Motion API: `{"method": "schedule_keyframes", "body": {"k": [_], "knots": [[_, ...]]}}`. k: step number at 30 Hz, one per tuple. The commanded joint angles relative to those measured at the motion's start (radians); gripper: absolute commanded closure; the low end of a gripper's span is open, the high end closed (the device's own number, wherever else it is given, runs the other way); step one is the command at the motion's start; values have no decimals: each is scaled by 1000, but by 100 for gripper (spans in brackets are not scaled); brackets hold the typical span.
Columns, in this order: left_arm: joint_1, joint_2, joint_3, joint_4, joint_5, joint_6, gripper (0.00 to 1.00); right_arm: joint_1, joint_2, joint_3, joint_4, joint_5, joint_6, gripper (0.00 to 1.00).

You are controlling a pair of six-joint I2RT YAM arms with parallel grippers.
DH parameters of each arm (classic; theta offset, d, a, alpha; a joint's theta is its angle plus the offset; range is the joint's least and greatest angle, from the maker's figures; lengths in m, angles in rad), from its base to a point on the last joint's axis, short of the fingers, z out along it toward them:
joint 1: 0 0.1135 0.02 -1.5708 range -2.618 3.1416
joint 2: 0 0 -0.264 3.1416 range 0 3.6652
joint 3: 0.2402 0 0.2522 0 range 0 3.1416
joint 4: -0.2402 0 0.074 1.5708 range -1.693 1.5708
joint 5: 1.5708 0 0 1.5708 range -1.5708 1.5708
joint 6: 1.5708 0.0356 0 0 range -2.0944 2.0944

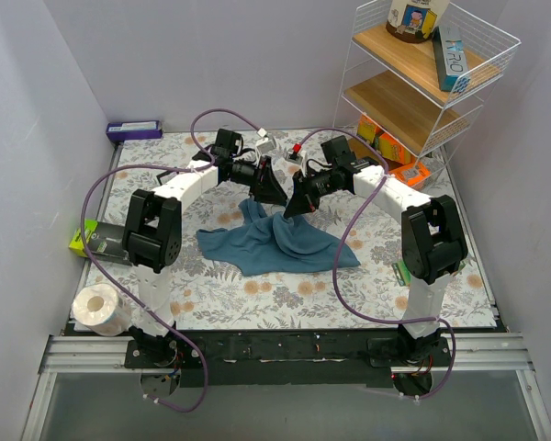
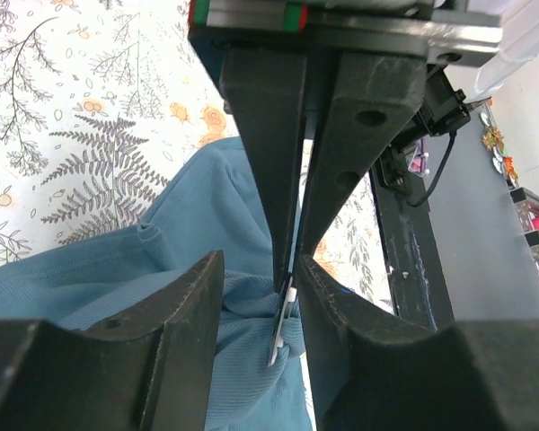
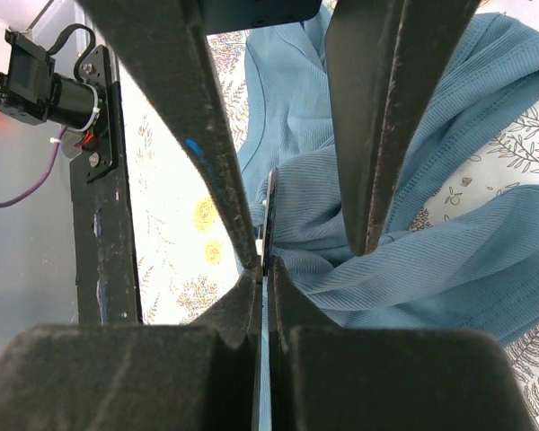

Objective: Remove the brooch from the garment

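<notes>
The garment [image 1: 285, 246], a teal-blue T-shirt, lies heaped on the flower-printed table [image 1: 211, 296], with one fold of its cloth raised into a peak. The brooch [image 2: 281, 330], a small pale pin seen almost edge-on, sits at the top of that peak, above the rest of the garment.

The right gripper [image 3: 263, 269] has its fingers pressed tight together on what looks like the brooch's thin rim. A pinch of the garment may be caught in the same bite, and the pictures do not settle that. The left gripper [image 3: 307, 254] stands with its fingers [image 3: 368, 135] apart, one on each side of the garment's peak. They bracket the brooch, and it cannot be told whether either one touches it.

The brooch is judged light, hard and thin, and probably smooth enough to slide out of a shallow pinch. The surest hold would be across its flat faces, close to the rim. The garment is a soft, limp ribbed knit that will likely stretch and tent towards any pull rather than resist it. It therefore wants a firm grip on the fold right beneath the brooch while the pin is drawn away from it. A sideways tug risks snagging or tearing the knit.
</notes>
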Motion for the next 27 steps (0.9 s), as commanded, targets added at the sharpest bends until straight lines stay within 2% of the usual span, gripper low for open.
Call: {"method": "schedule_keyframes", "body": {"k": [1,7,14,15,19,20,21,22,23,24,25,26,27], "knots": [[0,11,68,-201,-15,178,65,-5,-66,38,-3,-10,-17,99],[1,31,104,-332,-43,261,71,-7,-68,35,-2,-9,-17,99],[0,40,107,-339,-50,258,88,-7,-66,35,-3,-7,-19,99],[0,42,108,-343,-50,264,100,-7,-68,35,-3,-7,-21,99],[3,37,92,-346,-64,243,100,-10,-73,32,-3,8,-21,99],[3,25,57,-235,-57,191,100,-16,-83,26,9,16,-11,99],[15,-25,9,-141,-46,108,100,-25,-89,15,67,23,13,94],[21,-61,-134,-16,-43,-98,100,-54,-99,-22,116,31,107,90],[27,-99,-221,314,-67,-242,100,-71,-112,-45,159,28,157,86],[32,-151,-310,514,-93,-373,100,-86,-120,-65,196,22,206,79],[34,-226,-485,703,-134,-610,100,-105,-120,-85,242,10,258,77],[35,-251,-532,959,-171,-680,100,-108,-119,-106,245,-3,269,76],[34,-259,-562,1019,-231,-728,100,-108,-117,-117,247,-19,277,73]]}}
